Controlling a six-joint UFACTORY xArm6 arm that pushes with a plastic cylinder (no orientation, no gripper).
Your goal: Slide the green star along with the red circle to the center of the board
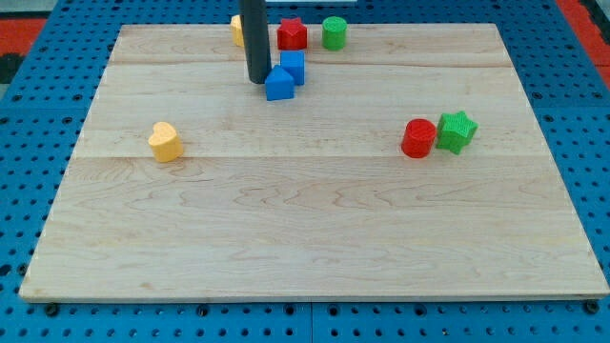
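Note:
The green star (pixel 457 131) sits at the view's right, touching the red circle (pixel 417 138) on its left side. My tip (pixel 258 81) is near the view's top, left of centre, just left of a blue block (pixel 279 85) and far from the star and circle. The rod rises out of the top of the view.
A second blue block (pixel 294 65) stands behind the first. A red star (pixel 292 34), a green cylinder (pixel 334 33) and a yellow block (pixel 236 30), partly hidden by the rod, line the top edge. A yellow heart (pixel 165 142) lies at the left. The wooden board (pixel 305 257) lies on blue pegboard.

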